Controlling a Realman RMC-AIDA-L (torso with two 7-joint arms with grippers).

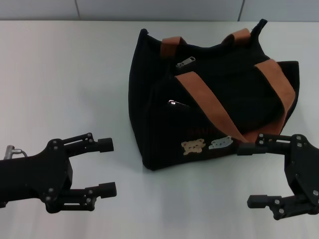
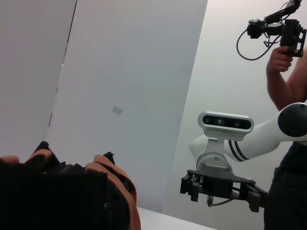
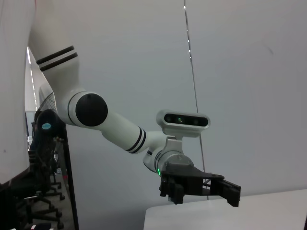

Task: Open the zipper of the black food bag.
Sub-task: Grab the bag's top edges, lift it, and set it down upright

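The black food bag [image 1: 224,89] stands on the white table [image 1: 65,74] at centre right, its two tan-brown straps draped over the top and front. On its top, near the left strap, lies the zipper's silver pull [image 1: 185,61]. The bag's mouth looks closed. My left gripper [image 1: 106,167] hovers open at the lower left, well clear of the bag. My right gripper [image 1: 249,175] is open at the lower right, just in front of the bag's front corner. The left wrist view catches the bag [image 2: 57,196] at its edge and the right gripper [image 2: 223,189] farther off.
A short pocket zipper with a silver pull [image 1: 174,103] sits on the bag's front face, and bear and pale animal patches [image 1: 193,146] are low on the front. A person holding a camera rig [image 2: 288,62] stands behind the right arm.
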